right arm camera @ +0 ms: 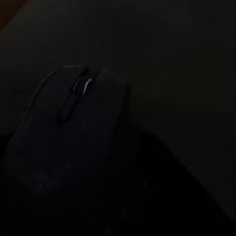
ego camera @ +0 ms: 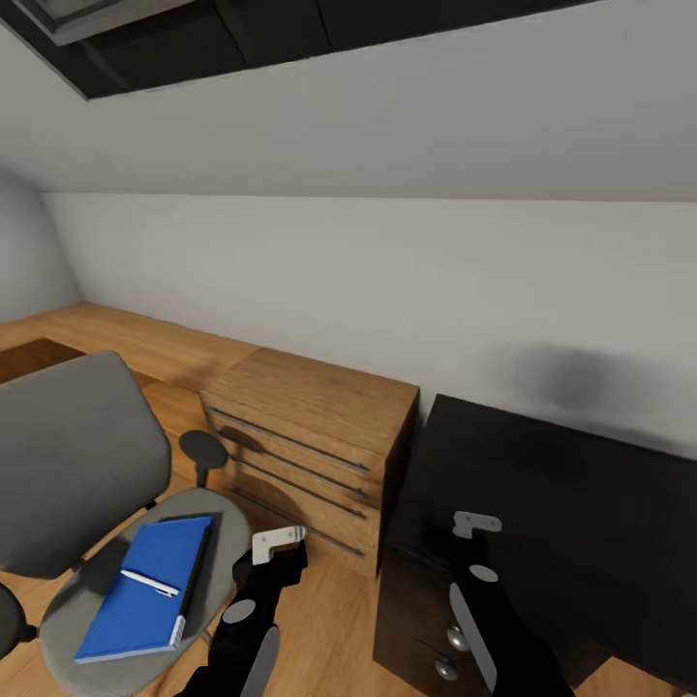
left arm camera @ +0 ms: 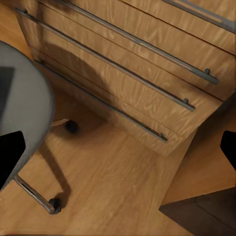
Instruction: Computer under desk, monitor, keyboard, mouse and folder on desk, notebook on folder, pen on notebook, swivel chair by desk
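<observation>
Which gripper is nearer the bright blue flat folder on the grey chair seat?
Left. The left gripper is just beside the blue folder, off the seat's edge; the right gripper is farther off, over the black desk.

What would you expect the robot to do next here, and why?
Probably place the mouse at the right gripper on the desk. The folder lies on the swivel chair seat with a pen on top, but the right gripper is close at the mouse, and the black desk stands close by.
</observation>
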Robot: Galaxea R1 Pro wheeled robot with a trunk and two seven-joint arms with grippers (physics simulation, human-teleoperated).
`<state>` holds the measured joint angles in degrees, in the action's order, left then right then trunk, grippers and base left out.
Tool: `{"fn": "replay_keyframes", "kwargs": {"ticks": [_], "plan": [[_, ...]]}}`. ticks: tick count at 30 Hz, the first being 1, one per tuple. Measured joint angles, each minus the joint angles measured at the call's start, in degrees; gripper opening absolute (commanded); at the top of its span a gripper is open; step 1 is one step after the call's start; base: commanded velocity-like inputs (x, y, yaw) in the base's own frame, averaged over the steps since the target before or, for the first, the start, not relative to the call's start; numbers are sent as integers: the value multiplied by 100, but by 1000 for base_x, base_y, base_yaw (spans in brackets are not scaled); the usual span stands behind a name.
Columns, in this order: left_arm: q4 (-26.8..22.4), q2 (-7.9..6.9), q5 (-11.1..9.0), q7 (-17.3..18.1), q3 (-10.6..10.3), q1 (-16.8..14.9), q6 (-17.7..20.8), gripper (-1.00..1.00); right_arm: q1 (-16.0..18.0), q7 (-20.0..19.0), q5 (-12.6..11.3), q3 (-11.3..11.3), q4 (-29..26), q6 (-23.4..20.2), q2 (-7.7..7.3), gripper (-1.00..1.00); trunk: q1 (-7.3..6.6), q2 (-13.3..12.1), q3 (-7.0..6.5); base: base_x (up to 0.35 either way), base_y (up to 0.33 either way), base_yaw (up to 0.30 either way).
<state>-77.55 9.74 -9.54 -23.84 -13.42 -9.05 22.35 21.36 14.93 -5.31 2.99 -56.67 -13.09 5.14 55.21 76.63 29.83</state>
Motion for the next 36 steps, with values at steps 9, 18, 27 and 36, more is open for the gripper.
{"fn": "replay_keyframes", "kwargs": {"ticks": [9,18,27,36], "plan": [[2,3,1,0,-1,-2,-1,100,-2,-10,-6,49,4,-6,-3,-100,0,0,0,0,0,23],[2,4,1,2,-1,-2,-1,100,-3,-17,0,55,7,-8,-1,-100,-1,0,0,28,0,0],[6,2,1,4,-1,0,-1,100,-1,-31,-4,55,7,-8,-1,-100,-1,0,0,113,0,0],[2,4,1,2,-1,-3,-1,100,-3,-19,-26,61,15,-44,0,100,0,0,0,7,0,0]]}}
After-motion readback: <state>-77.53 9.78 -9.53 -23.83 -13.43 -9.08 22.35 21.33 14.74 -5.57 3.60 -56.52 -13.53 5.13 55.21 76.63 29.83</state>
